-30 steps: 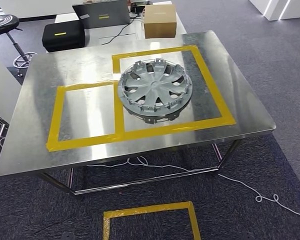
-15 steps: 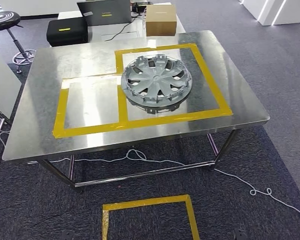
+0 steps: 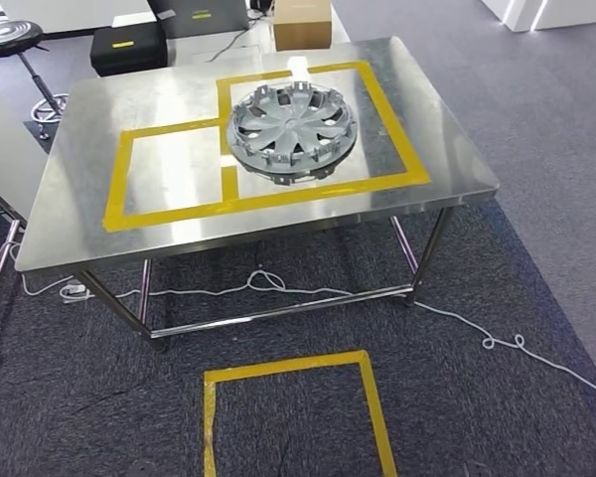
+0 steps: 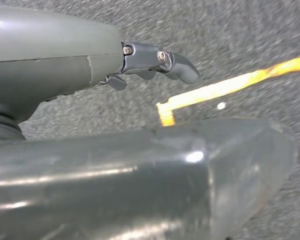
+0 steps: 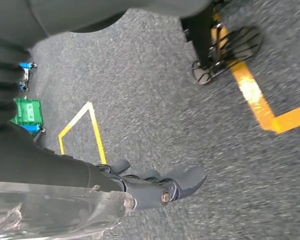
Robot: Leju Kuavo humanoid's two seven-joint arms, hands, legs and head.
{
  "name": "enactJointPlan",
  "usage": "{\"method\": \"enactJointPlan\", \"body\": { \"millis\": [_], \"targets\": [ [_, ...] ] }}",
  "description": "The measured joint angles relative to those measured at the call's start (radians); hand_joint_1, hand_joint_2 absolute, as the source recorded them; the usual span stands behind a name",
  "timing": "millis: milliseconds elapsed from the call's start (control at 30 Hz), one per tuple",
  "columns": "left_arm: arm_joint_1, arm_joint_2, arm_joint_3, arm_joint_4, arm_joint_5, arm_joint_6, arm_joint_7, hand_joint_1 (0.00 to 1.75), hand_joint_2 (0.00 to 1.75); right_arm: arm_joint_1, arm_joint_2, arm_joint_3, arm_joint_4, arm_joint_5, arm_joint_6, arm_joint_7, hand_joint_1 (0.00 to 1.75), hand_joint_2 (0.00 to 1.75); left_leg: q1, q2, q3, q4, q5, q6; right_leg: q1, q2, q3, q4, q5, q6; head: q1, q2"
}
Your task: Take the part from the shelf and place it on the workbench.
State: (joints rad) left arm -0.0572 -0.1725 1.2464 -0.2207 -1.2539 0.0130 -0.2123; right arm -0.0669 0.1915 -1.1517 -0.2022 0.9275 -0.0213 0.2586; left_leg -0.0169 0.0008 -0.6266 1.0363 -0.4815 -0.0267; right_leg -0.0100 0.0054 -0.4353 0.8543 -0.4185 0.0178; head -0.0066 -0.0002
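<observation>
Hubcap (image 3: 292,130) lying flat on the steel workbench (image 3: 70,199), inside the larger of two adjoining rectangles marked out in yellow tape (image 3: 400,139); the grey spoked face is turned upward and the clipped rim rests on the metal top. The smaller taped rectangle beside it is seen bare. Behind the workbench, a black case (image 3: 126,50), a cardboard box (image 3: 301,24) and a round stool (image 3: 9,40) are shown. A white cord (image 3: 280,288) is trailed across the dark carpet beneath the bench frame, and a further taped square (image 3: 295,407) is marked on the floor nearer the robot. In the left wrist view, the left hand (image 4: 156,62) is seen hanging above the carpet with fingers extended and apart, nothing being held; a strip of floor tape (image 4: 231,85) is crossed behind it. In the right wrist view, the right hand (image 5: 160,185) is likewise shown above the carpet, fingers stretched out and spread, with nothing gripped. A green crate (image 5: 27,112) and a taped floor outline (image 5: 82,130) are visible beyond it. Both hands are well apart from the hubcap.
</observation>
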Motion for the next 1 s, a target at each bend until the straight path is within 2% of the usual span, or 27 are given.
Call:
{"method": "enactJointPlan", "body": {
  "millis": [33,67,100,133,167,200,267,300,333,367,400,433,467,500,533,567,600,633,667,700,767,800,833,867,900,933,1000],
  "targets": [
    [0.000,-0.001,0.000,0.000,0.000,0.000,0.000,0.00,0.00,0.000,0.000,0.000,0.000,0.000,0.000,0.000,0.00,1.75,0.002,0.000,-0.017,0.073,-0.038,-0.003,0.002,-0.001,-0.016,0.002,0.013,-0.001,-0.001,0.000],
    [-0.001,-0.002,0.000,0.000,0.000,0.000,0.000,0.00,0.00,0.000,0.000,0.000,0.000,0.000,0.000,0.000,0.00,1.75,0.003,0.000,-0.023,0.127,-0.051,-0.002,0.003,-0.002,-0.032,0.004,0.025,-0.002,-0.001,0.000],
    [-0.001,-0.002,0.000,0.000,0.000,0.000,0.000,0.00,0.00,0.000,0.000,0.000,0.000,0.000,0.000,0.000,0.00,1.75,0.002,0.000,-0.013,0.148,-0.039,0.001,0.006,-0.003,-0.047,0.006,0.037,-0.002,-0.001,0.000],
    [-0.001,-0.002,0.000,0.001,0.000,0.000,0.000,0.00,0.00,0.000,0.000,0.000,0.000,0.000,0.000,0.000,0.00,1.75,0.001,0.000,0.014,0.133,-0.010,0.007,0.009,-0.003,-0.062,0.006,0.048,-0.003,-0.001,0.000],
    [-0.002,-0.002,0.000,0.001,0.000,0.001,0.000,0.00,0.00,0.000,0.000,0.000,0.000,0.002,-0.001,0.003,0.00,1.75,-0.002,0.000,0.061,0.081,0.019,0.017,0.011,-0.003,-0.074,0.006,0.061,-0.004,-0.001,0.000],
    [-0.003,0.000,0.000,0.000,0.000,0.003,0.001,0.00,0.00,-0.001,0.002,0.000,0.000,0.007,-0.003,0.012,0.00,1.75,-0.009,0.000,0.125,0.003,0.034,0.031,0.012,-0.003,-0.082,0.004,0.072,-0.003,0.000,0.000],
    [-0.010,0.000,-0.001,0.000,-0.001,0.010,0.003,0.00,0.00,-0.002,0.007,0.001,0.001,0.018,-0.003,0.042,0.00,1.75,-0.023,0.000,0.254,-0.161,0.038,0.056,0.014,-0.002,-0.092,0.003,0.093,0.000,-0.007,0.000],
    [-0.014,0.001,-0.001,0.000,-0.002,0.015,0.004,0.00,0.00,-0.002,0.010,0.002,0.002,0.019,0.000,0.056,0.00,1.75,-0.028,0.000,0.288,-0.211,0.035,0.062,0.016,-0.003,-0.098,0.003,0.105,0.003,-0.010,0.000],
    [-0.016,-0.001,-0.002,0.001,-0.004,0.019,0.004,0.00,0.00,-0.001,0.011,0.002,0.002,0.018,0.004,0.063,0.00,1.75,-0.029,-0.001,0.299,-0.237,0.038,0.064,0.018,-0.004,-0.105,0.003,0.117,0.006,-0.013,0.000],
    [-0.018,-0.003,-0.003,0.001,-0.004,0.022,0.005,0.00,0.00,0.000,0.012,0.002,0.003,0.015,0.009,0.061,0.00,1.75,-0.025,-0.001,0.290,-0.246,0.042,0.063,0.020,-0.005,-0.117,0.005,0.124,0.010,-0.015,0.000],
    [-0.016,-0.005,-0.003,0.001,-0.005,0.024,0.006,0.00,0.00,0.001,0.013,0.002,0.003,0.013,0.011,0.054,0.00,1.75,-0.021,-0.001,0.278,-0.250,0.049,0.063,0.021,-0.005,-0.132,0.018,0.111,0.014,-0.013,0.000],
    [-0.014,-0.006,-0.004,0.002,-0.005,0.025,0.007,0.00,0.00,0.003,0.013,0.002,0.003,0.014,0.010,0.047,0.00,1.75,-0.018,-0.001,0.263,-0.253,0.060,0.065,0.021,-0.004,-0.151,0.050,0.076,0.019,-0.013,0.000],
    [-0.012,-0.008,-0.004,0.002,-0.006,0.026,0.008,0.00,0.00,0.005,0.013,0.002,0.003,0.019,0.010,0.041,0.00,1.75,-0.016,-0.001,0.246,-0.253,0.072,0.066,0.020,-0.003,-0.173,0.106,0.021,0.024,-0.012,0.000],
    [-0.010,-0.008,-0.005,0.002,-0.008,0.028,0.009,0.00,0.00,0.006,0.013,0.002,0.003,0.025,0.009,0.039,0.00,1.75,-0.016,-0.001,0.228,-0.250,0.086,0.068,0.019,-0.002,-0.195,0.179,-0.039,0.028,-0.009,0.000],
    [-0.009,-0.009,-0.006,0.002,-0.011,0.029,0.009,0.00,0.00,0.007,0.013,0.003,0.003,0.032,0.009,0.039,0.00,1.75,-0.016,-0.001,0.209,-0.247,0.099,0.068,0.018,-0.003,-0.214,0.258,-0.085,0.032,-0.006,0.000],
    [-0.009,-0.010,-0.006,0.002,-0.013,0.031,0.009,0.00,0.00,0.007,0.013,0.004,0.003,0.038,0.008,0.040,0.00,1.75,-0.016,0.000,0.190,-0.243,0.113,0.067,0.017,-0.003,-0.223,0.323,-0.104,0.034,-0.004,0.000],
    [-0.009,-0.011,-0.008,0.002,-0.016,0.033,0.009,0.00,0.00,0.007,0.013,0.005,0.003,0.044,0.008,0.040,0.00,1.75,-0.016,0.001,0.170,-0.238,0.126,0.066,0.017,-0.003,-0.218,0.360,-0.096,0.035,-0.004,0.000],
    [-0.009,-0.011,-0.009,0.002,-0.018,0.034,0.010,0.00,0.00,0.008,0.013,0.006,0.003,0.048,0.007,0.041,0.00,1.75,-0.016,0.002,0.151,-0.234,0.139,0.064,0.017,-0.003,-0.195,0.361,-0.068,0.036,-0.002,0.000],
    [-0.009,-0.012,-0.011,0.002,-0.021,0.034,0.011,0.00,0.00,0.008,0.012,0.006,0.003,0.051,0.006,0.041,0.00,1.75,-0.015,0.002,0.133,-0.231,0.151,0.061,0.017,-0.003,-0.152,0.322,-0.036,0.035,-0.002,0.000],
    [-0.009,-0.012,-0.015,0.002,-0.025,0.034,0.013,0.00,0.00,0.007,0.012,0.006,0.003,0.054,0.005,0.040,0.00,1.75,-0.016,0.002,0.119,-0.228,0.164,0.057,0.016,-0.001,-0.087,0.248,-0.019,0.036,-0.002,0.000],
    [-0.009,-0.012,-0.025,0.002,-0.042,0.035,0.018,0.00,0.00,0.002,0.012,0.008,0.003,0.061,0.006,0.040,0.00,1.75,-0.019,0.002,0.101,-0.223,0.188,0.051,0.015,0.004,0.051,0.062,-0.032,0.031,-0.002,0.000],
    [-0.010,-0.012,-0.032,0.002,-0.057,0.034,0.021,0.00,0.00,0.000,0.012,0.011,0.003,0.067,0.010,0.041,0.00,1.75,-0.020,0.001,0.096,-0.221,0.201,0.049,0.016,0.007,0.091,0.000,-0.046,0.028,-0.001,0.000],
    [-0.010,-0.012,-0.040,0.002,-0.072,0.034,0.026,0.00,0.00,0.000,0.012,0.016,0.003,0.074,0.016,0.045,0.00,1.31,-0.021,0.001,0.091,-0.220,0.212,0.049,0.017,0.008,0.103,-0.028,-0.050,0.023,-0.001,0.000],
    [-0.010,-0.010,-0.049,0.002,-0.086,0.032,0.030,0.00,0.00,0.001,0.012,0.021,0.004,0.081,0.024,0.049,0.00,0.87,-0.020,0.001,0.085,-0.219,0.221,0.048,0.017,0.006,0.092,-0.027,-0.047,0.016,-0.001,0.000],
    [-0.008,-0.009,-0.059,0.003,-0.097,0.031,0.034,0.00,0.00,0.003,0.011,0.026,0.004,0.088,0.031,0.054,0.00,0.44,-0.019,0.000,0.074,-0.210,0.209,0.044,0.016,0.004,0.077,-0.021,-0.038,0.009,0.000,0.000],
    [-0.005,-0.008,-0.068,0.003,-0.105,0.030,0.037,0.00,0.00,0.004,0.010,0.029,0.004,0.093,0.036,0.058,0.00,0.00,-0.016,-0.001,0.060,-0.182,0.176,0.036,0.014,0.002,0.062,-0.018,-0.028,-0.001,-0.002,0.000],
    [-0.001,-0.007,-0.083,0.004,-0.115,0.028,0.040,0.00,0.00,0.007,0.007,0.035,0.004,0.101,0.044,0.060,0.00,0.00,-0.009,-0.001,0.014,-0.057,0.056,0.018,0.012,-0.001,0.027,-0.012,-0.002,-0.013,-0.006,0.000]
  ]
}}
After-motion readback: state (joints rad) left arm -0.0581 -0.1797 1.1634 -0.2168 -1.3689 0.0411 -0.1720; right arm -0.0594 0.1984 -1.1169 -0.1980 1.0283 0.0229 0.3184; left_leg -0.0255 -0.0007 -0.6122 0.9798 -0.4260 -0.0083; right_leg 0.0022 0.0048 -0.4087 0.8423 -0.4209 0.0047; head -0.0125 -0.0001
